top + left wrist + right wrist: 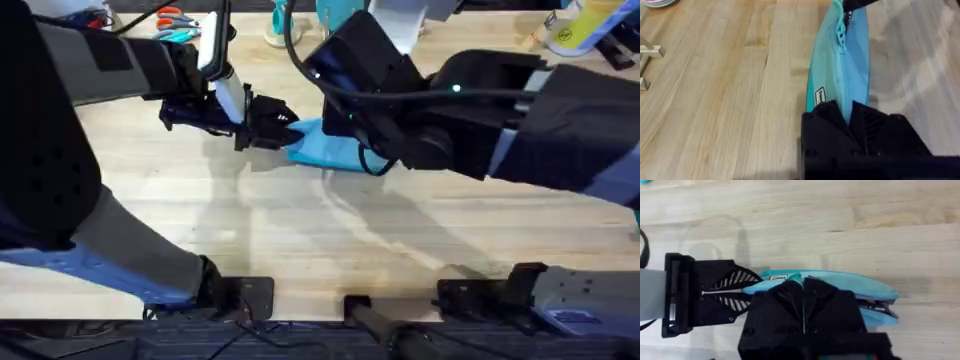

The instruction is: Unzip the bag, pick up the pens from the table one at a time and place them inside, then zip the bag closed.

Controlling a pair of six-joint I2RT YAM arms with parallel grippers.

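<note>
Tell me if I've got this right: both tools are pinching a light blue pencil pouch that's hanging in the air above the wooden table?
Not quite. The light blue pencil pouch isn't hanging in the air; it lies on the wooden table, as the left wrist view shows. The rest holds: the left tool grips one end of it and the right tool grips it too.

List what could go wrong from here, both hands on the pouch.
1. The left hand pinches just the end of the pencil pouch. If it slips when the right hand pulls, the pouch may slide over the table.
2. The right hand is shut on the zip line, so it could catch fabric and jam.
</note>
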